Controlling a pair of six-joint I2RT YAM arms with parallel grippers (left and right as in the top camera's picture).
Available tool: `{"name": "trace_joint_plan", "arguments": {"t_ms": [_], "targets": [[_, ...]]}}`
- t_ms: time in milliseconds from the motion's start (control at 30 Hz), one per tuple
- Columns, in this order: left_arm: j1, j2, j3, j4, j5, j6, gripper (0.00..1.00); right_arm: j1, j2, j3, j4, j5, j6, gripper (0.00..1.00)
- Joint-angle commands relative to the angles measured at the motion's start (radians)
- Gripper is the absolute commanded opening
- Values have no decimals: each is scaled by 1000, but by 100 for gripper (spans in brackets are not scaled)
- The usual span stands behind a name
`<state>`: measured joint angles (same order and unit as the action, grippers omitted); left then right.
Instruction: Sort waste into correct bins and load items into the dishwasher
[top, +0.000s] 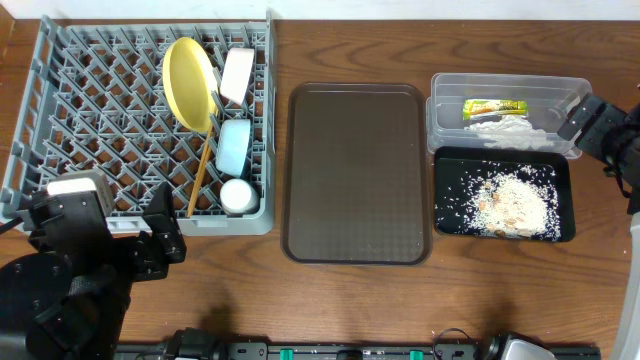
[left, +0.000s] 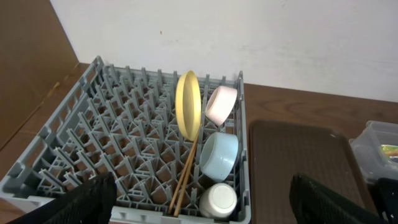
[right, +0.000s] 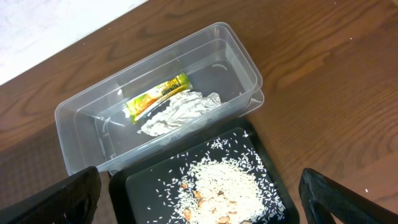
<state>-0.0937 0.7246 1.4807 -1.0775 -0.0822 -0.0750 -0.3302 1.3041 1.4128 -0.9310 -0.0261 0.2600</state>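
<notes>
Grey rack (top: 100, 110) holds plate (top: 189, 70), bowls (top: 236, 75), cup (top: 238, 195) and chopsticks (top: 200, 170), their long axis running away from the left gripper (left: 207, 205), fingers wide apart. Right gripper (right: 205, 200), likewise spread, is nearer the tub (top: 445, 110) with wrapper (top: 494, 107) and tissue (top: 510, 127), and the black tray (top: 450, 165) of rice (top: 515, 203). Sorting seems finished, though tiny scraps might escape view.

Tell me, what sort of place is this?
Likely a robot test bench staged as a kitchen clean-up corner: a square grey plastic dish rack, plus a clear rectangular plastic tub and shallow black rectangular tray for waste, all on a brown wooden table.
</notes>
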Motion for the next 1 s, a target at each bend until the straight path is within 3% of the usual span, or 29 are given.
{"name": "trace_joint_plan", "arguments": {"t_ms": [0,200,300,500,800,967], "targets": [[1,2,8,-6,-15,2,89,-3,-7,12,-4,3,9,99],[23,-3,-78,4,-44,3,89,-3,-6,12,-4,3,9,99],[59,-22,-177,84,-108,10,90,-3,-6,12,-5,3,9,99],[119,-140,-458,366,-109,55,90,-3,-6,12,-4,3,9,99],[177,-453,-949,839,-77,55,91,-3,-6,12,-4,3,9,99],[180,-577,-1152,986,-76,82,91,-3,-6,12,-5,3,9,99]]}}
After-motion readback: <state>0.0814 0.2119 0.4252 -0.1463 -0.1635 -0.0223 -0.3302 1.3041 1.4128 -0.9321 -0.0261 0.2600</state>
